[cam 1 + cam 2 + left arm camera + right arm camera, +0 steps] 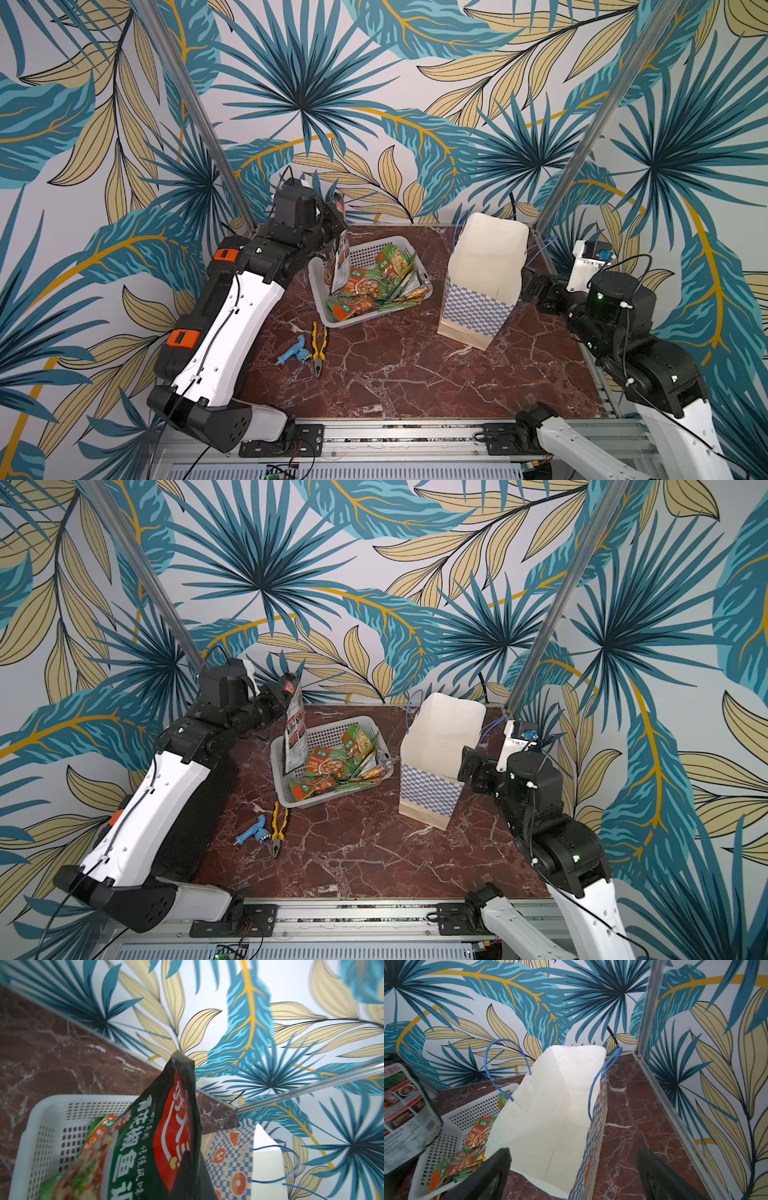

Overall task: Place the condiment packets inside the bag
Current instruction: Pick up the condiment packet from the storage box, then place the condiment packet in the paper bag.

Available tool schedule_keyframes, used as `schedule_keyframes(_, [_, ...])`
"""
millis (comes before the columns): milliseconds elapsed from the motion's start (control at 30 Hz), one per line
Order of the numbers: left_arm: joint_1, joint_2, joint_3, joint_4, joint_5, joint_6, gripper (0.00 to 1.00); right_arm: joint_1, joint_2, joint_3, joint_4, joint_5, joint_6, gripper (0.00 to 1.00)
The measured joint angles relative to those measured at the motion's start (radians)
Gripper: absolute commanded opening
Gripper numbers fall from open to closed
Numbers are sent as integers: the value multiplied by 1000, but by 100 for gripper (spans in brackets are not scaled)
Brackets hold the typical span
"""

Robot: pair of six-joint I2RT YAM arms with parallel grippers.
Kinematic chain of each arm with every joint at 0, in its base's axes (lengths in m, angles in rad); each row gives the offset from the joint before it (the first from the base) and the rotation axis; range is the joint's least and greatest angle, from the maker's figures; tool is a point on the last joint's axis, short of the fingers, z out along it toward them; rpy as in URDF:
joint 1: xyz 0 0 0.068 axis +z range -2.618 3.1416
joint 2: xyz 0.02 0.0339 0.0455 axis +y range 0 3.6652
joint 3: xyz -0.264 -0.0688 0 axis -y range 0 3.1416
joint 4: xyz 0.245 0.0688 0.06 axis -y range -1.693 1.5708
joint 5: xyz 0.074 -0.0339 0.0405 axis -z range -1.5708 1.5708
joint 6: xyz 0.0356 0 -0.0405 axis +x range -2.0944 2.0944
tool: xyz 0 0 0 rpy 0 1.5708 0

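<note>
Red-brown marble table (pixel 395 374), leaf-print walls (pixel 374 104) on three sides. Toward the rear left of the middle, a grey perforated basket (pixel 371 251) with a heap of green and orange packets (pixel 374 286) inside.

Left jaws clamped together on the top edge of a dark packet (pixel 340 257). Hangs upright over the basket's left rear corner, lower edge down inside the rim beside the heap; touching the heap or not, cannot tell. Dark green face with a red logo and Chinese text in the left wrist view (pixel 158 1136); food photos on the other face in the right wrist view (pixel 404 1105).

Right of the basket and apart from it, the bag (pixel 473 307): upright, mouth open, white inside, blue-and-white checks outside, blue cord handles (pixel 500 1068) at the rim.

Right jaws wide apart, just beside the bag's right side near the rim, gripping nothing. Dark fingers (pixel 496 1172) low in the right wrist view, the bag's near rim between them; contact with the paper cannot be told.

In front of the basket, yellow-handled pliers (pixel 319 349) flat on the table, a blue tool (pixel 293 351) just beside them on the left.
</note>
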Motion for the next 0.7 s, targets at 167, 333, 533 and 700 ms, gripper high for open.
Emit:
schedule_keyframes(167, [-93, 8, 175, -36, -35, 80, 0, 0, 13, 2, -11, 63, 29, 100])
schedule_keyframes(333, [-197, 16, 273, -24, -42, 137, 0, 0, 49, 18, -28, 87, 40, 100])
schedule_keyframes(533, [-335, 113, 444, -14, -8, 186, 0, -1, 139, 102, -46, 102, 39, 97])
schedule_keyframes(700, [-449, 198, 574, 0, -2, 231, 0, -53, 249, 181, -58, 89, 38, 94])
